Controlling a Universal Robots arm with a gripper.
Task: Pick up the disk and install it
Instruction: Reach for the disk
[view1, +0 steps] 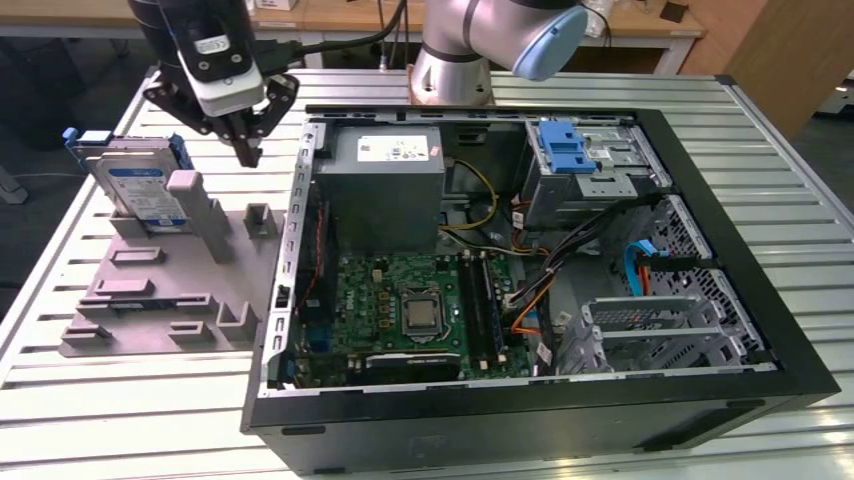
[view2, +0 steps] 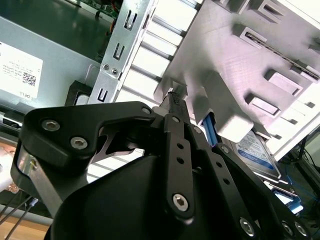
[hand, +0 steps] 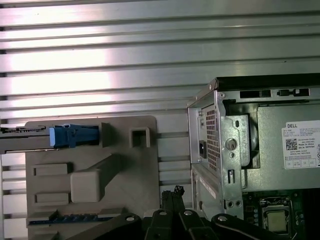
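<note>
The disk (view1: 139, 188) stands upright on its edge in the grey moulded holder (view1: 160, 300), at the exterior view's left of the open computer case (view1: 694, 250). Its white-and-blue label faces forward and a blue carrier bracket frames it. The first wrist view has the disk (hand: 60, 136) edge-on, and the second wrist view catches part of its label (view2: 256, 150). My gripper (view1: 248, 152) hangs above the holder, between the disk and the case wall, apart from both. Its fingers (hand: 172, 194) are shut together with nothing in them.
Inside the case are a grey power supply (view1: 387, 195), the motherboard (view1: 407, 305), loose cables and a metal drive cage with a blue latch (view1: 567, 152). The holder (hand: 100, 170) has several raised blocks and slots. All of it rests on a ribbed metal table (view1: 120, 410).
</note>
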